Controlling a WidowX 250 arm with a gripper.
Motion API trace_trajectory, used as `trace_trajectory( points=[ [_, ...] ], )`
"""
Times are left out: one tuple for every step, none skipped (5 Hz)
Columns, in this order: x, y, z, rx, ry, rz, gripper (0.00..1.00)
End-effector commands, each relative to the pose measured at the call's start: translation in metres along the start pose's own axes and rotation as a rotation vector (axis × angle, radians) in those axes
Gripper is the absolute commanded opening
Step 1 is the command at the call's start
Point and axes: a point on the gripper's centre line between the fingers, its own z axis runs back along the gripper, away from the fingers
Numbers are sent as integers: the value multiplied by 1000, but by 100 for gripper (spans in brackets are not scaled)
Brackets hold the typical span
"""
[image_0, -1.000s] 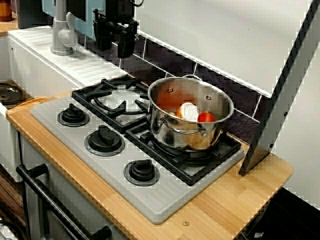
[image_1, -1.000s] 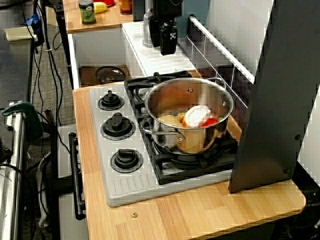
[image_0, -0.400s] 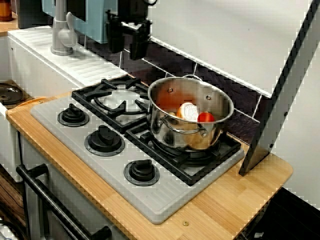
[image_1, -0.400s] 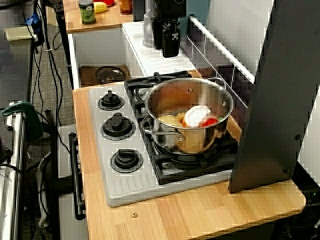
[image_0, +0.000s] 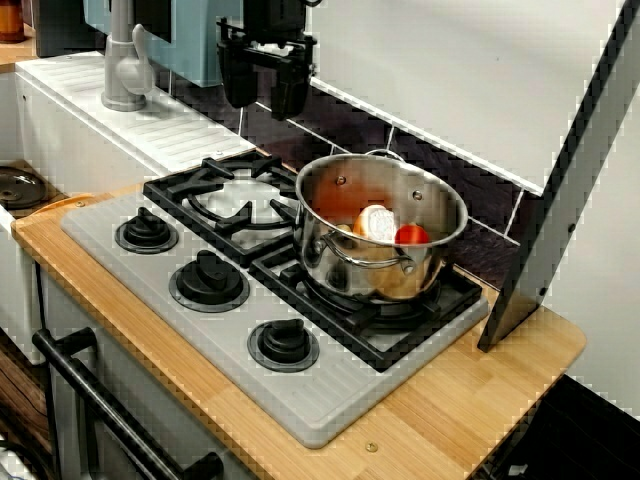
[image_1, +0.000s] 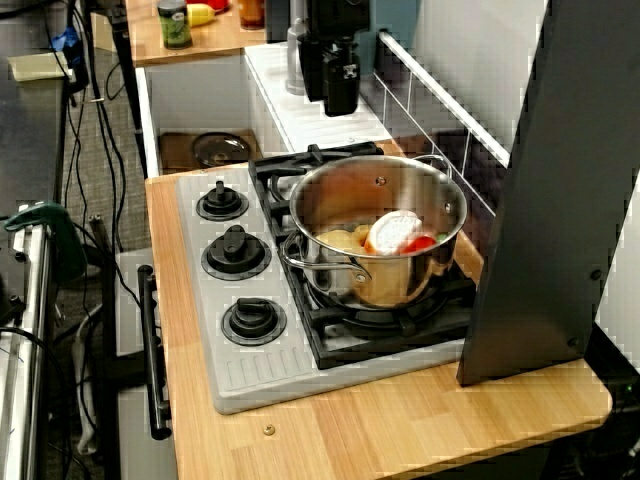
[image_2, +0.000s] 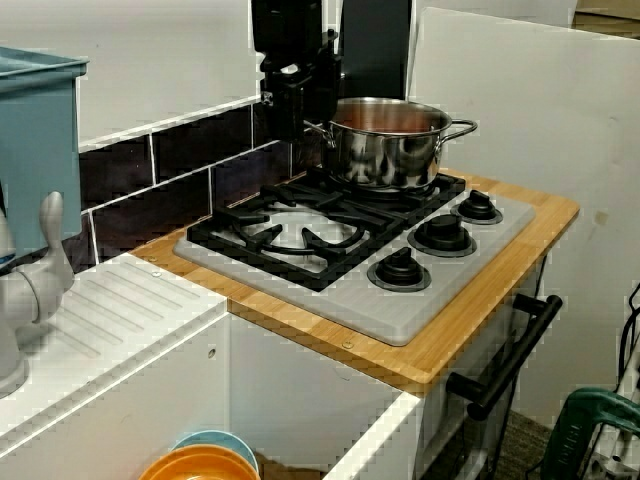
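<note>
Hovers by the back burner (image_0: 240, 200), at ten o'clock from the pot (image_0: 380, 235), with gripper (image_0: 263, 104) spread wide and empty. Needs height enough to clear the rim.

No text, brand, number or sign can be read in any of the three views. For your log, these marks exist but do not resolve:

- End effector (image_1: 328, 98): there is a small white mark on its dark housing in the view from the stove's end. Only a shape shows, with no letters you could make out.
- Jar (image_1: 175, 25) on the far bench (image_1: 225, 42), same view: it has a green label, and the print is too small to read.
- Knobs (image_0: 209, 277) in the view from the knob side: they are dark, and any markings on them are too small to tell.
</note>
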Motion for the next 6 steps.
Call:
trace_trajectory(
  points=[
    [-11,-18,29,-21,-47,-25,100],
    [-17,-31,29,-4,-68,-26,100],
    [-23,-44,26,-4,-63,-40,100],
    [-26,-53,27,-4,-63,-54,100],
    [-29,-59,28,-7,-68,-64,100],
    [-33,-68,25,-5,-68,-73,100]
  ],
)
